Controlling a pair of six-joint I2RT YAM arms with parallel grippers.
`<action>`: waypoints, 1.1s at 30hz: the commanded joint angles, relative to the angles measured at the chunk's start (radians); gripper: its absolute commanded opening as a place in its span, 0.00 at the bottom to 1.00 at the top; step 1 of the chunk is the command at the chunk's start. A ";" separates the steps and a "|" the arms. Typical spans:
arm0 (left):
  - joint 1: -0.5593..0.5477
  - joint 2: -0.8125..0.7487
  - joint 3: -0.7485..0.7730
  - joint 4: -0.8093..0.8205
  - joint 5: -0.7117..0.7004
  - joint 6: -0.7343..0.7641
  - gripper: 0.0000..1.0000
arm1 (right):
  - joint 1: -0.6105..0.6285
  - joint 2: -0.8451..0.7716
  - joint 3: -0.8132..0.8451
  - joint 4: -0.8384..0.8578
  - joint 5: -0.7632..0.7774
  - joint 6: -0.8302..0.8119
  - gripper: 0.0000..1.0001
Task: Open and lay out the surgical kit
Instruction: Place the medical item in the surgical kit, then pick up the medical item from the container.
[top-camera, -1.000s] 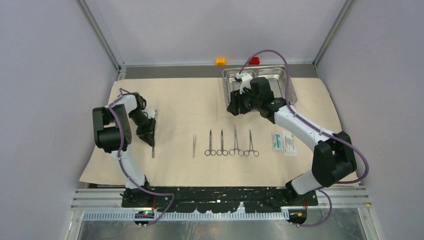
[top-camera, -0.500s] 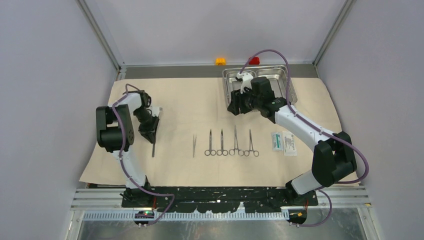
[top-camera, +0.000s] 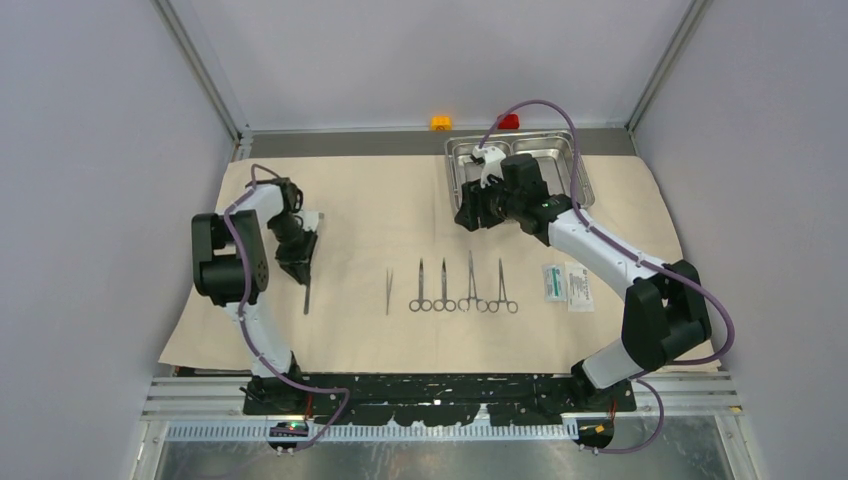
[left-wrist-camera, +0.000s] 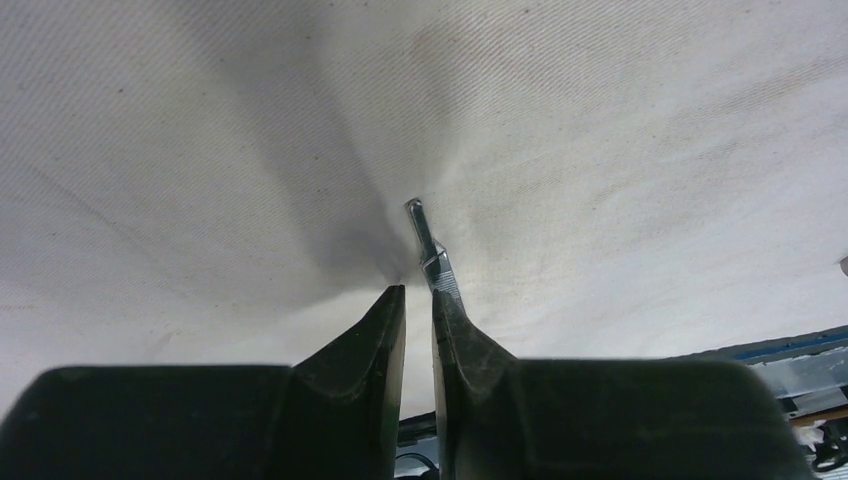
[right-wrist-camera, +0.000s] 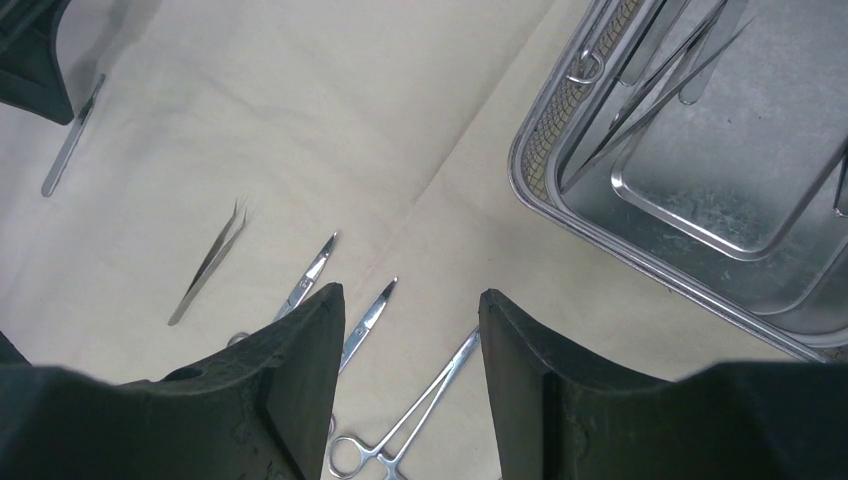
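Observation:
The beige cloth (top-camera: 360, 200) lies spread flat. On it are a straight handle (top-camera: 307, 296), tweezers (top-camera: 389, 290), several ring-handled clamps (top-camera: 458, 287) in a row, and two packets (top-camera: 566, 283). The steel tray (top-camera: 456, 172) stands at the back right with more instruments (right-wrist-camera: 640, 90) in it. My left gripper (top-camera: 297, 264) is low over the handle's far end. Its jaws stand a narrow gap apart (left-wrist-camera: 418, 292), holding nothing, and the handle (left-wrist-camera: 428, 245) lies on the cloth beside the right fingertip. My right gripper (top-camera: 470, 215) hovers open and empty (right-wrist-camera: 410, 295) in front of the tray (right-wrist-camera: 530, 190), behind the clamps (right-wrist-camera: 420, 400).
A small orange block (top-camera: 441, 122) and a red block (top-camera: 509, 121) sit behind the tray by the back wall. Grey side walls close in the cell left and right. A metal rail runs along the near edge.
My left gripper has shifted a little toward the back along the straight handle, which stays on the cloth. My right arm has hardly moved.

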 joint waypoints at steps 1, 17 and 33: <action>0.000 -0.096 0.050 -0.020 -0.017 0.016 0.19 | -0.005 -0.009 0.008 0.026 -0.009 0.007 0.57; -0.010 -0.384 0.173 0.125 0.181 -0.051 0.60 | -0.066 0.027 0.152 -0.073 0.270 -0.028 0.58; -0.143 -0.364 0.165 0.338 0.383 -0.066 0.79 | -0.177 0.550 0.662 -0.191 0.281 -0.080 0.55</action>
